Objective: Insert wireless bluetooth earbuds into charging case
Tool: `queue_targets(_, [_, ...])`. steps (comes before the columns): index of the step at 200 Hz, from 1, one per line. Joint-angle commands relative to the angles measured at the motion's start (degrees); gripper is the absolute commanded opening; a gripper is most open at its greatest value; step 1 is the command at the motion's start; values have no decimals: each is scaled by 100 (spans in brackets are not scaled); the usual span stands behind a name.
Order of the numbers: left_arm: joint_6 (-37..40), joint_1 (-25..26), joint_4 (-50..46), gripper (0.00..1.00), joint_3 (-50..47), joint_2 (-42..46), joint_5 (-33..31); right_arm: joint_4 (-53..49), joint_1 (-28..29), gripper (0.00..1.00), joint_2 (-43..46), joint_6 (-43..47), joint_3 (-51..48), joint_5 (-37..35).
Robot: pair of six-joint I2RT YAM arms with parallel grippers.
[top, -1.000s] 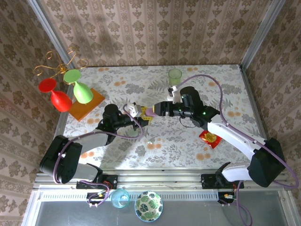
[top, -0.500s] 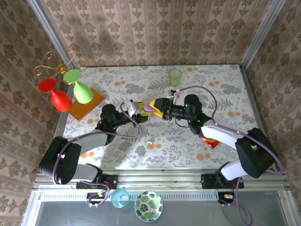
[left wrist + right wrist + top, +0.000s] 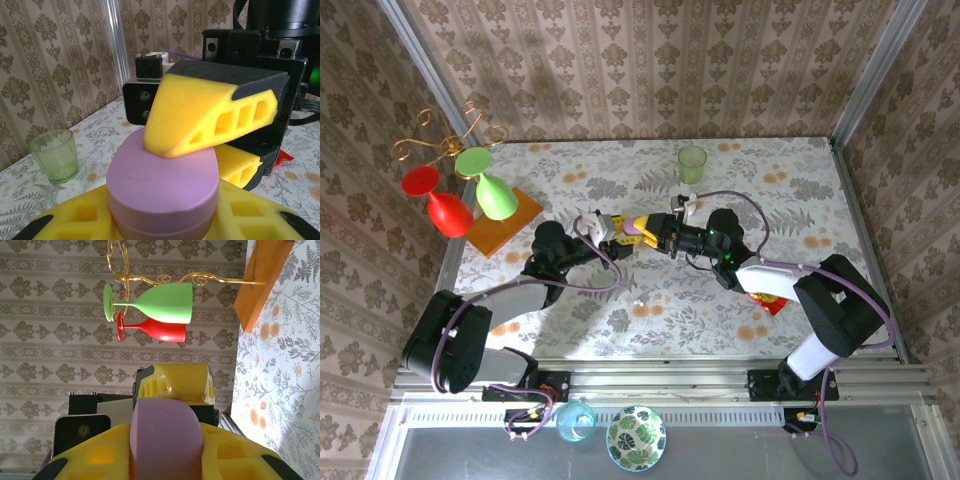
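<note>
The left gripper [image 3: 616, 244] is clenched on the purple case [image 3: 161, 182], which is held above mid-table [image 3: 800, 190]. The right gripper [image 3: 650, 234] meets it from the right. Its jaws grasp the same case, with one finger [image 3: 200, 115] pressing on the top. One white earbud [image 3: 638, 298] lies on the table nearer the bases, apart from both grippers.

No legible text, label, brand or number anywhere; print on red packet [image 3: 767, 300] too small to read

Green tumbler [image 3: 692, 162], red goblet [image 3: 448, 213], green goblet [image 3: 496, 198], orange board [image 3: 495, 233], perhaps a red packet [image 3: 775, 304].
</note>
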State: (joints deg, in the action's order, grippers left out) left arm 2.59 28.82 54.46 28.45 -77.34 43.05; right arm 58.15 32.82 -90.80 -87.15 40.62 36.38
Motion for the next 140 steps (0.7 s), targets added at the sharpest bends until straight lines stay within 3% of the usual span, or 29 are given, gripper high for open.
queue_targets(1, [37, 12, 32, 50, -72, 79, -44, -123, -57, 20, 181, 229, -126, -130])
queue_targets(23, [248, 10, -306, 81, -70, 114, -110, -1078, -230, 19, 433, 921, -212, -466])
queue_targets(44, [761, 31, -1190, 95, 19, 277, -193, -2119, -429, 20, 619, 1728, -193, -838])
queue_targets(92, [1865, 422, -2992, 100, 339, 481, -844, -3037, -1344, 20, 739, 2441, -441, -1623])
queue_targets(140, [1889, 795, -2929, 100, 506, 129, -949, -3262, -2311, 19, 243, 2803, -366, -2127])
